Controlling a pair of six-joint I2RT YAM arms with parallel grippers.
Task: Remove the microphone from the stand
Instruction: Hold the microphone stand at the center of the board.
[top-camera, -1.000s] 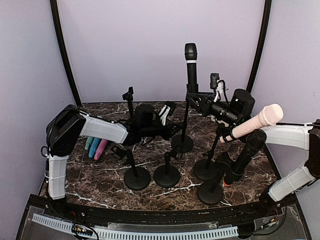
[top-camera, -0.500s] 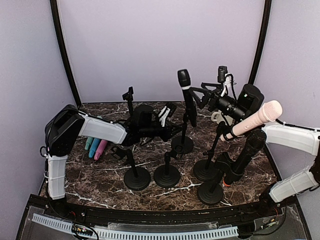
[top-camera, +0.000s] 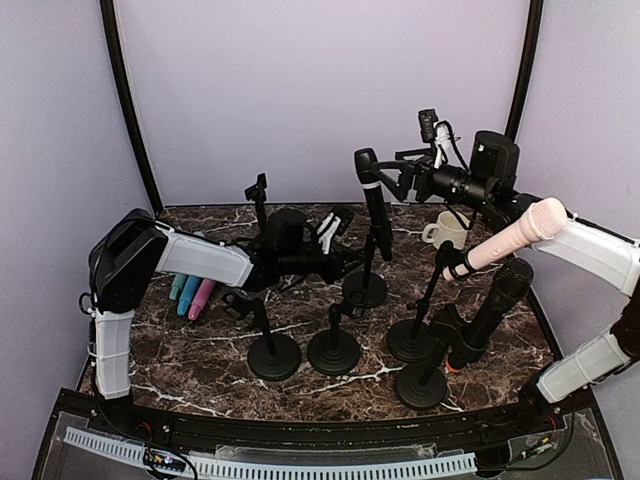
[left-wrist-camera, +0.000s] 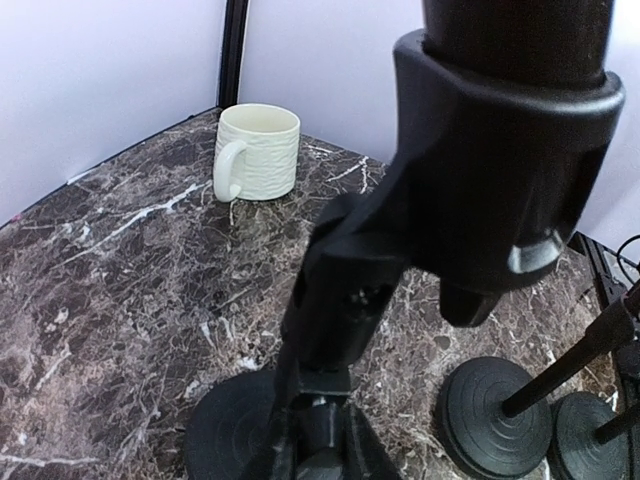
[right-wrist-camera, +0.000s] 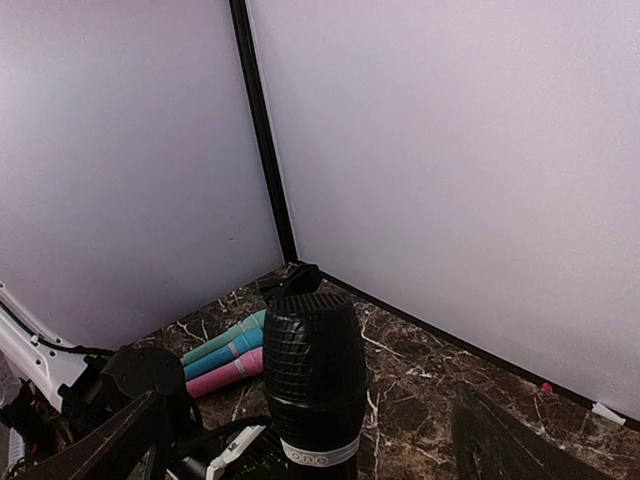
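The right claw (top-camera: 395, 180) had just let go, opened wide and pulled back. The black microphone (top-camera: 372, 200) still sat in its stand (top-camera: 366, 287), now leaning. The left claw (top-camera: 343, 260) pinched the stand's pole. The job wasn't done.

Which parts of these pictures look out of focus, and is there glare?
Left wrist view: the black microphone stand fills the frame and looks slightly soft; the cream ribbed mug behind is sharper. Right wrist view: the black mesh-headed microphone is crisp, the dark fingers of the right gripper blurred. Top view: soft light, little glare on the dark marble table.
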